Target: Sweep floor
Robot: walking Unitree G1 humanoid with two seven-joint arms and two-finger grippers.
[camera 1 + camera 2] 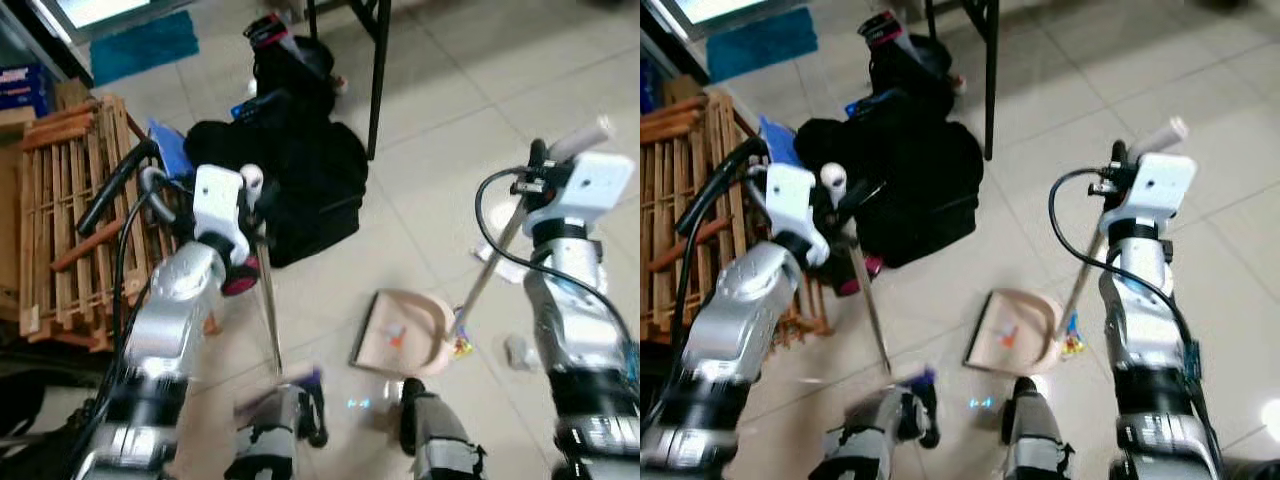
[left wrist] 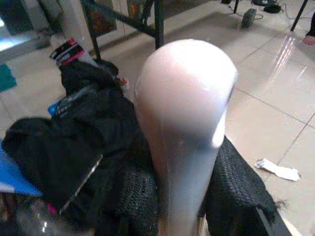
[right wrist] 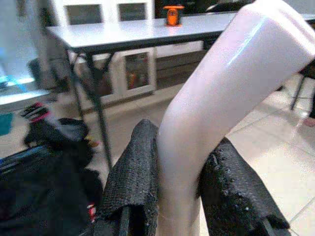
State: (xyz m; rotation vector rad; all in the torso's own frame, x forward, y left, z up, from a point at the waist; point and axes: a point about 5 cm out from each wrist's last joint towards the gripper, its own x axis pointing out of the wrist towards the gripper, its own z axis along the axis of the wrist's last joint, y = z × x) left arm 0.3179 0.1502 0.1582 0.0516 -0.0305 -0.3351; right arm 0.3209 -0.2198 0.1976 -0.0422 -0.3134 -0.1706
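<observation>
My left gripper (image 1: 252, 200) is shut on the pale pink top of a broom handle (image 2: 184, 113). The thin shaft (image 1: 270, 310) runs down to a blurred broom head (image 1: 285, 385) near my feet. My right gripper (image 1: 545, 168) is shut on the pale long handle (image 3: 211, 123) of a beige dustpan (image 1: 420, 320), which rests on the tiled floor ahead of my feet. Black padded fingers (image 3: 135, 182) press on both sides of that handle. Small orange scraps (image 1: 397, 336) lie in the pan. A colourful wrapper (image 1: 460, 346) lies at its right edge.
A heap of black bags (image 1: 300, 170) lies ahead on the left, next to a wooden slatted crate (image 1: 70, 220). A black table leg (image 1: 378, 70) stands behind. White scraps (image 1: 497, 262) (image 1: 517, 352) lie on the tiles by my right arm. A blue mat (image 1: 140, 45) lies far back.
</observation>
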